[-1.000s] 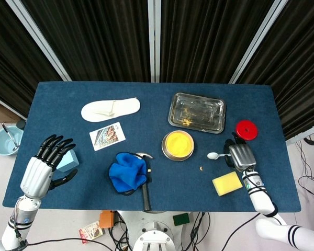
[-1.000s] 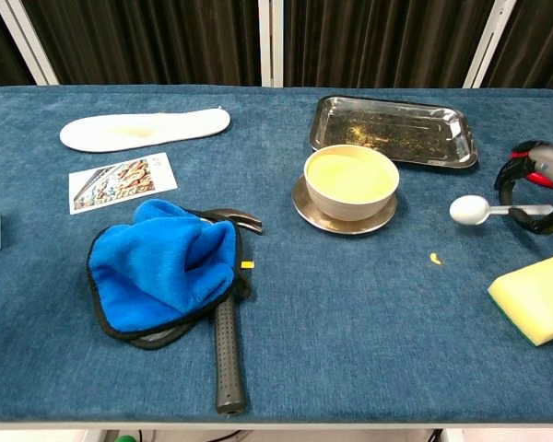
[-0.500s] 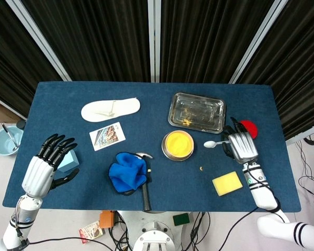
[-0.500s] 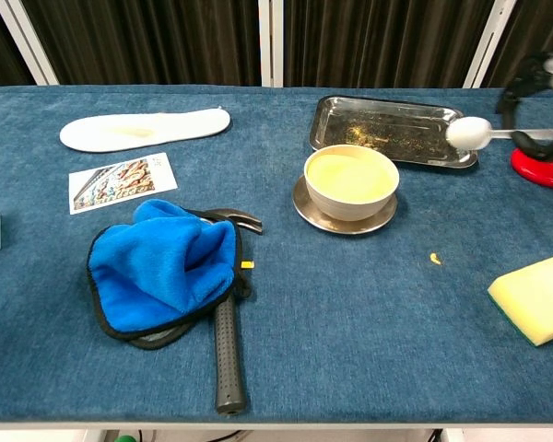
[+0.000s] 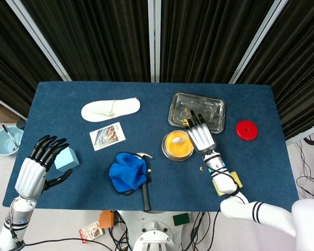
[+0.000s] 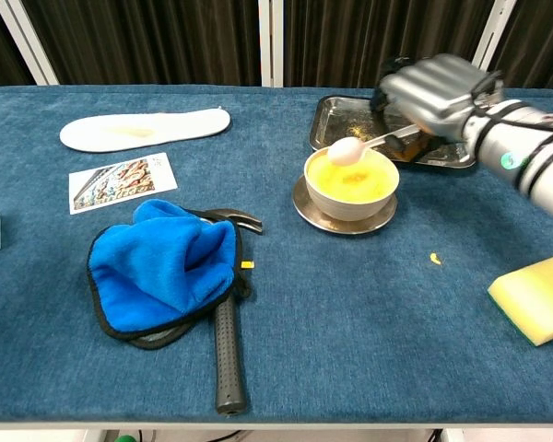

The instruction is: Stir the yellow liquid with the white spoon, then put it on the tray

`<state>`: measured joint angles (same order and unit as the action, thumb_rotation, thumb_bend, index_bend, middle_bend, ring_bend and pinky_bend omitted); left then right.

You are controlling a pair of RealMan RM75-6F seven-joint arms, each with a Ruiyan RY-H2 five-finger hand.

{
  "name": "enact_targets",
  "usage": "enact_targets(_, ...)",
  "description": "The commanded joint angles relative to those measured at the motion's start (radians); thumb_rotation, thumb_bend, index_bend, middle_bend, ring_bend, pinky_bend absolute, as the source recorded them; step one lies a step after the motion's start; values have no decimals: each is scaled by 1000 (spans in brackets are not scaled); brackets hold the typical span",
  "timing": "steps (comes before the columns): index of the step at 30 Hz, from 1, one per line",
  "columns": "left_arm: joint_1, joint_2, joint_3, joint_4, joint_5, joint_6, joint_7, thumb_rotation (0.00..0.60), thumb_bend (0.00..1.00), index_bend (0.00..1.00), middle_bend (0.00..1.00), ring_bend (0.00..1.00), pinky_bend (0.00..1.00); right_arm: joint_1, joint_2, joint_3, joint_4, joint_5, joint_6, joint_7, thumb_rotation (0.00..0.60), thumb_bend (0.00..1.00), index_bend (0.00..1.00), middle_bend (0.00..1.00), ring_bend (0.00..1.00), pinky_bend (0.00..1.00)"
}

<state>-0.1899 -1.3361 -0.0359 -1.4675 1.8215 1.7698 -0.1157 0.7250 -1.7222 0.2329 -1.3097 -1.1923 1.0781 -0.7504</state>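
Observation:
A bowl of yellow liquid [image 5: 178, 144] [image 6: 350, 177] stands on a metal saucer in the middle of the blue table. My right hand [image 5: 200, 136] [image 6: 430, 94] holds the white spoon [image 5: 179, 139] [image 6: 348, 150] by its handle, with the spoon's head just above the liquid at the bowl's far rim. The metal tray [image 5: 197, 112] [image 6: 392, 128] lies right behind the bowl, partly hidden by the hand. My left hand [image 5: 36, 167] hovers open at the table's front left, next to a light blue block [image 5: 67, 158].
A blue cloth [image 5: 127, 172] [image 6: 162, 265] covers the head of a hammer [image 6: 227, 345] front centre. A yellow sponge [image 6: 536, 296], a red disc [image 5: 246, 129], a picture card [image 5: 107, 136] and a white insole [image 5: 110, 109] also lie on the table.
My right hand carried the spoon from the table's right side up and leftward, bringing it over the bowl. The left hand barely moved.

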Motion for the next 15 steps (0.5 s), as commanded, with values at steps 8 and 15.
enact_targets(8, 3, -12, 0, 31, -7, 7, -27, 600, 167, 180, 166, 112, 118, -10, -6, -28, -16, 21, 10, 11, 600, 478, 422, 224, 41, 168)
enact_targets(15, 3, -8, 0, 20, -1, 10, -15, 600, 168, 179, 166, 112, 119, -41, 53, -36, -109, 13, 30, 79, 600, 478, 405, 221, 40, 167)
